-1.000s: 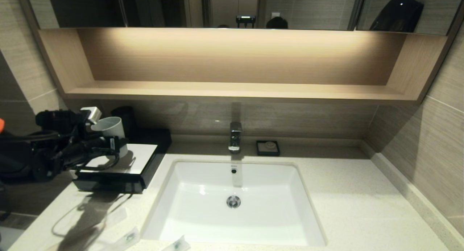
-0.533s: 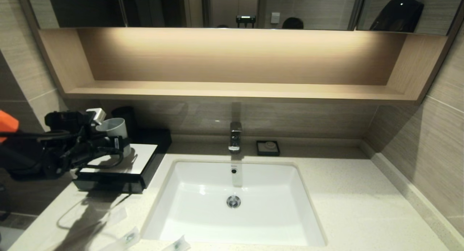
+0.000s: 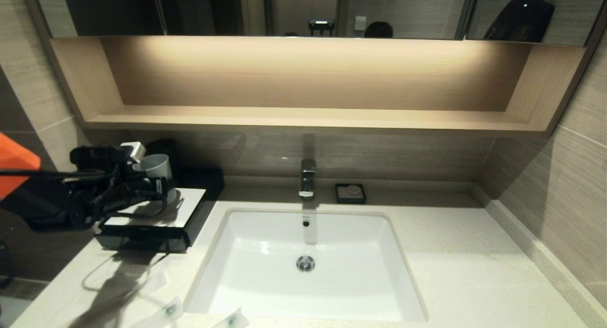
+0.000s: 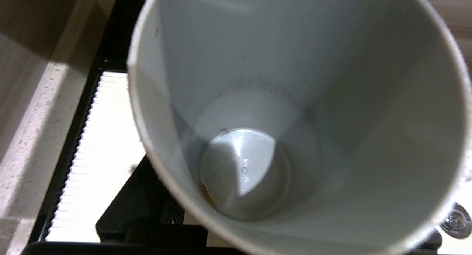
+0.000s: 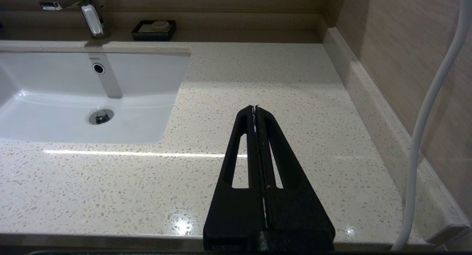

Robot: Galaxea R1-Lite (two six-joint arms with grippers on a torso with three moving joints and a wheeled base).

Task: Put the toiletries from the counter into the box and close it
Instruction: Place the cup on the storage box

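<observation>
The black box with a white top panel (image 3: 188, 203) stands on the counter (image 3: 455, 266) left of the basin. My left gripper (image 3: 160, 187) is over the box's left rear part, shut on a grey cup (image 3: 155, 168) held just above the white top. The cup's empty inside (image 4: 295, 118) fills the left wrist view, with the box's white top (image 4: 107, 163) beside it. Translucent toiletries packets lie at the counter's front edge (image 3: 169, 310) (image 3: 234, 318). My right gripper (image 5: 255, 108) is shut and empty, well above the counter right of the basin.
The white basin (image 3: 265, 252) with a chrome tap (image 3: 307, 177) sits mid-counter. A small black soap dish (image 3: 350, 193) is behind it. A dark cup (image 3: 163, 150) stands behind the box. A wooden shelf (image 3: 308, 119) overhangs the back wall.
My left arm has carried the grey cup a little to the right, further over the box's top. The right arm has not moved.
</observation>
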